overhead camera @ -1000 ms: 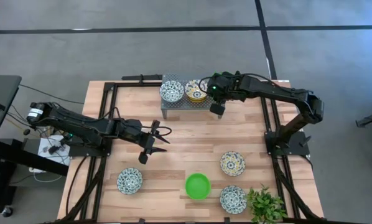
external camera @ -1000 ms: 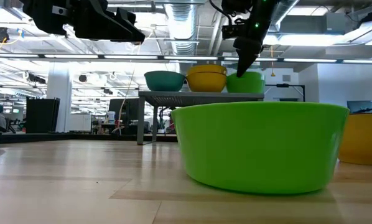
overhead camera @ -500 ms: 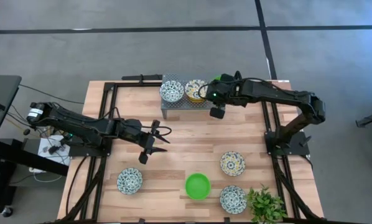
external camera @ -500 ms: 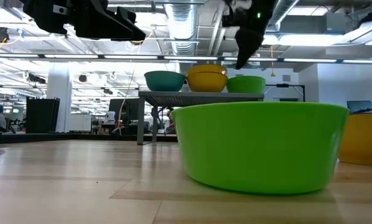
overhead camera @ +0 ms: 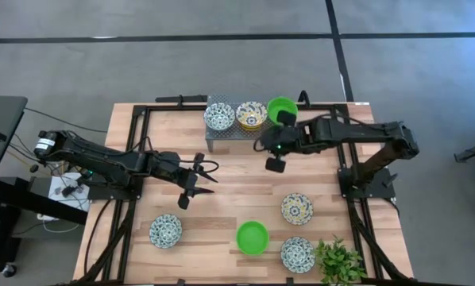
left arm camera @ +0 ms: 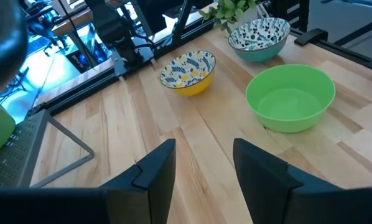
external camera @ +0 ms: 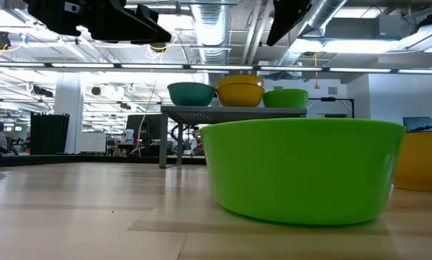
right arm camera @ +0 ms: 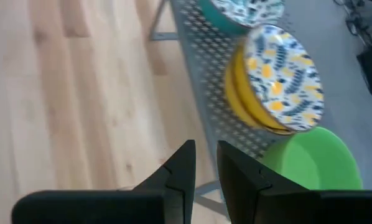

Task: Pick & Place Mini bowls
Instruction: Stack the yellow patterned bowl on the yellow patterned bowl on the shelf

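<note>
Across the wooden table (overhead camera: 229, 171), a grey perforated rack (overhead camera: 222, 133) carries a blue-and-white bowl (overhead camera: 219, 117), stacked yellow bowls (overhead camera: 251, 115) and a green bowl (overhead camera: 282, 108). Four more bowls lie loose across the front half, so roughly half remains. The right gripper (overhead camera: 274, 163), fingers narrowly apart and empty, has backed off the rack since a second ago. The left gripper (overhead camera: 188, 189) hangs mid-table, jaws open.

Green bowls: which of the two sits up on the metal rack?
The green bowl at the rack's right end, beside the stacked yellow bowls. The other green bowl sits on the bare wooden table near the front edge.
</note>
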`<state>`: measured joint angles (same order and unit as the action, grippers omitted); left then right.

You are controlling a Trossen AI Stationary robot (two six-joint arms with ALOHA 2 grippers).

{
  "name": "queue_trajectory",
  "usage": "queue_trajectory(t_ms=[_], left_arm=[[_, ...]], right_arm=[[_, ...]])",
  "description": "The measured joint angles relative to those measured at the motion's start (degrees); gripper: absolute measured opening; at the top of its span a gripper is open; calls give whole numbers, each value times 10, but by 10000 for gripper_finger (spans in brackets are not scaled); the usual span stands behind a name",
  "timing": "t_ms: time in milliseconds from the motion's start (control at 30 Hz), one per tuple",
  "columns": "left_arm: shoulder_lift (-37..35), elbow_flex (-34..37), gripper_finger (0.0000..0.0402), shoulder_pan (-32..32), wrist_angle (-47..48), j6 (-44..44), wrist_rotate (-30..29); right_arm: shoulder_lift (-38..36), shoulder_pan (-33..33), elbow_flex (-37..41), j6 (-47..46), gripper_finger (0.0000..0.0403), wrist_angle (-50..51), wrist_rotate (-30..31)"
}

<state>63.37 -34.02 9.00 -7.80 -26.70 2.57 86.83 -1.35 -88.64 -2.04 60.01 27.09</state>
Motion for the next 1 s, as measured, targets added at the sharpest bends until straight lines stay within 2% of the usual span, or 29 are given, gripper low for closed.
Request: queue_trajectory(t_ms=[300,633,867,1000], left_arm=[[0,0,163,0,-2,0,0],[0,0,163,0,-4,0,0],[0,0,163,0,-4,0,0],[0,0,163,0,-4,0,0]], right_arm=[[0,-66,0,-11,62,0,0],[0,-101,0,-30,61,0,-4],[6,-111,3,-87,61,-4,-94],[7,-123,32,-92,61,-27,-104]])
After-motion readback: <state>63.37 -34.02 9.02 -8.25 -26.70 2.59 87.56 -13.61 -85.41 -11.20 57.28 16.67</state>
